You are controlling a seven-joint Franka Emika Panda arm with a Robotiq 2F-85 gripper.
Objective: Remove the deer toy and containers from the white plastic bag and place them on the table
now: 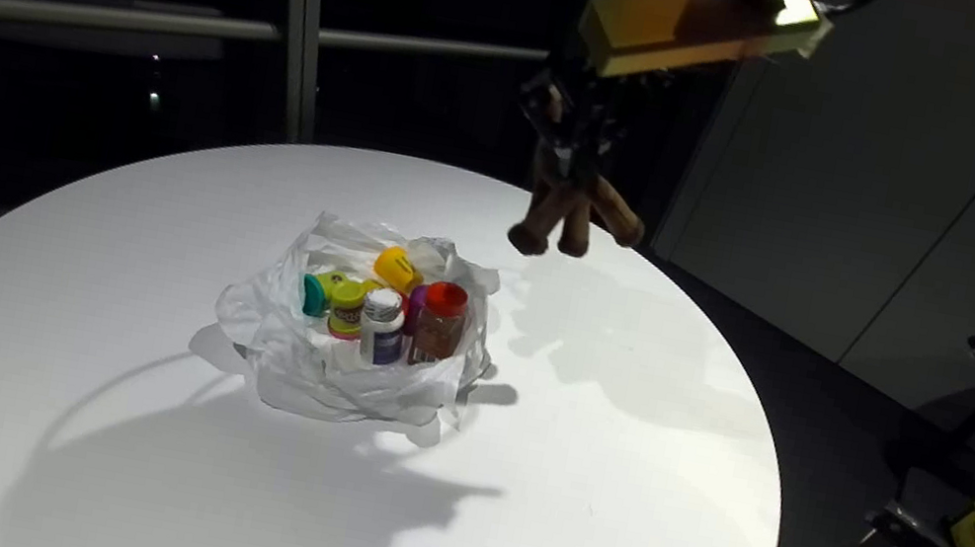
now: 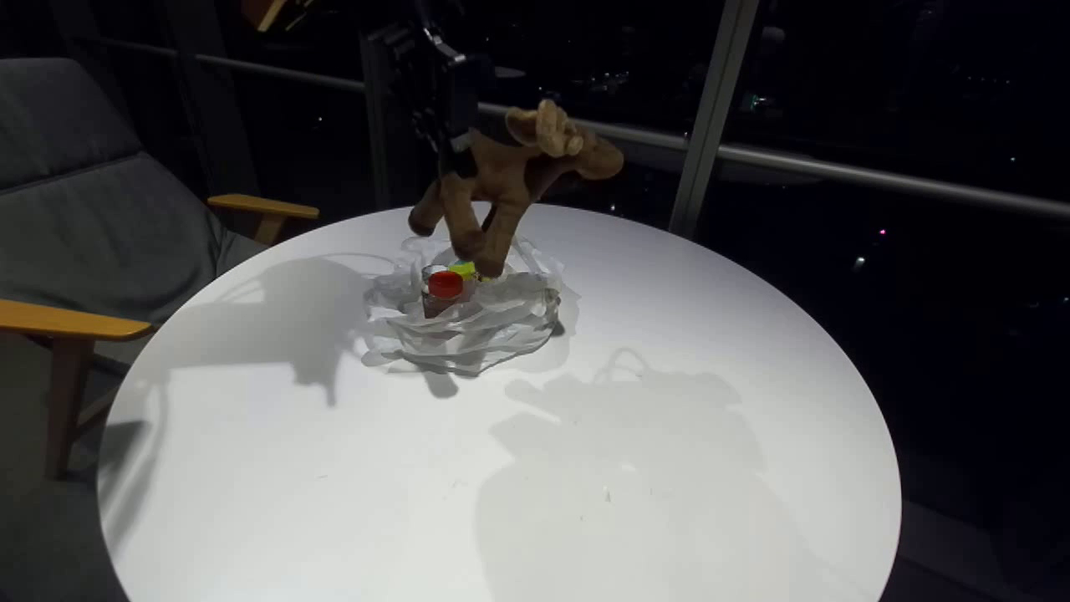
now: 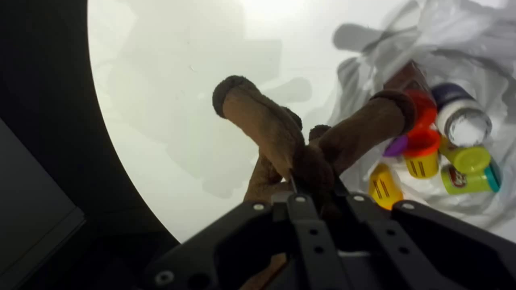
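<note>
In an exterior view, containers (image 1: 383, 333) are held in the bag (image 1: 286, 363), left of the deer (image 1: 548, 216) clamped by the hand (image 3: 316, 185).

Jaws clamped on deer toy (image 2: 500, 177), held up off the surface (image 2: 334, 502); head pts to R of view, legs overlap the white plastic bag (image 2: 468, 336) from this angle. Bag crumpled round red-lidded jar (image 2: 445, 286) + yel-grn container (image 2: 462, 269), both partly hidden. Grey chair (image 2: 79, 188) w/ wood armrests (image 2: 71, 320) at L.
</note>
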